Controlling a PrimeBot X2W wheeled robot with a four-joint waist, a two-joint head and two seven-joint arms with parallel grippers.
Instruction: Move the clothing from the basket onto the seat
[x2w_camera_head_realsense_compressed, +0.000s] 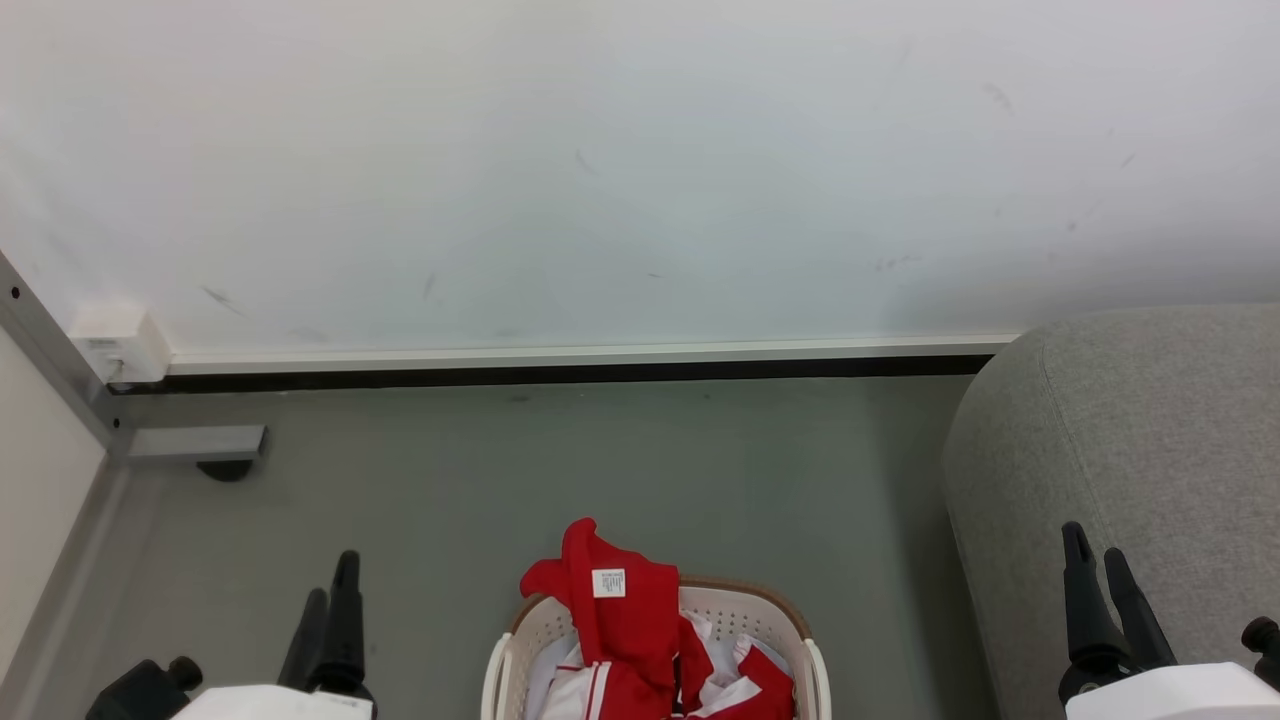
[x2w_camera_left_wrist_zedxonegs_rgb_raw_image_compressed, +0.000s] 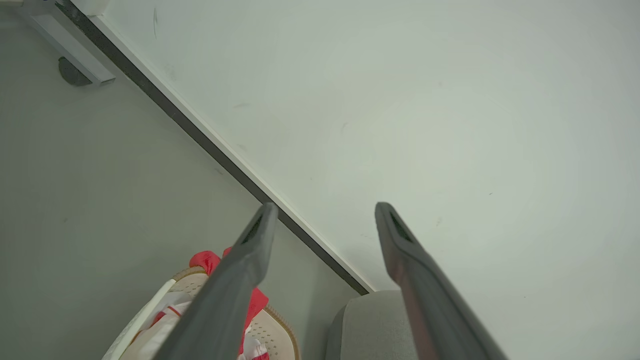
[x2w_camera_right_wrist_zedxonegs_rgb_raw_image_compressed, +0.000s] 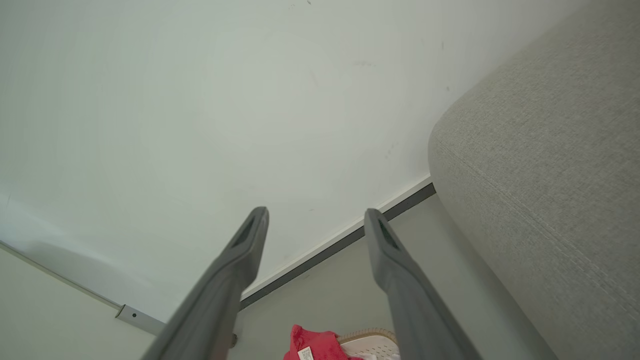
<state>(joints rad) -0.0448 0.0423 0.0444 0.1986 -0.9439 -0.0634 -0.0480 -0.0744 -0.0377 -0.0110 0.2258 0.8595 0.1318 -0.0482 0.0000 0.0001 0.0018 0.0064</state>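
Observation:
The cream-white basket (x2w_camera_head_realsense_compressed: 510, 650) with its brown rim stands on the floor at the bottom centre of the head view. Red clothing (x2w_camera_head_realsense_compressed: 620, 620) with white trim and a small white tag is heaped in it and hangs over the far rim. The grey seat (x2w_camera_head_realsense_compressed: 1150, 450) fills the right side. My left gripper (x2w_camera_head_realsense_compressed: 332, 590) hovers left of the basket and my right gripper (x2w_camera_head_realsense_compressed: 1095, 545) is over the seat's front; both are open and hold nothing. The wrist views show the basket (x2w_camera_left_wrist_zedxonegs_rgb_raw_image_compressed: 272, 330), the clothing (x2w_camera_right_wrist_zedxonegs_rgb_raw_image_compressed: 312, 342), the seat (x2w_camera_right_wrist_zedxonegs_rgb_raw_image_compressed: 550, 175) and both open grippers (x2w_camera_left_wrist_zedxonegs_rgb_raw_image_compressed: 325, 210) (x2w_camera_right_wrist_zedxonegs_rgb_raw_image_compressed: 315, 215).
A white wall (x2w_camera_head_realsense_compressed: 640, 170) with a dark baseboard (x2w_camera_head_realsense_compressed: 560, 376) runs behind the basket. A grey metal frame leg with a foot (x2w_camera_head_realsense_compressed: 195, 445) stands at the left. Bare grey floor (x2w_camera_head_realsense_compressed: 600, 470) lies between wall and basket.

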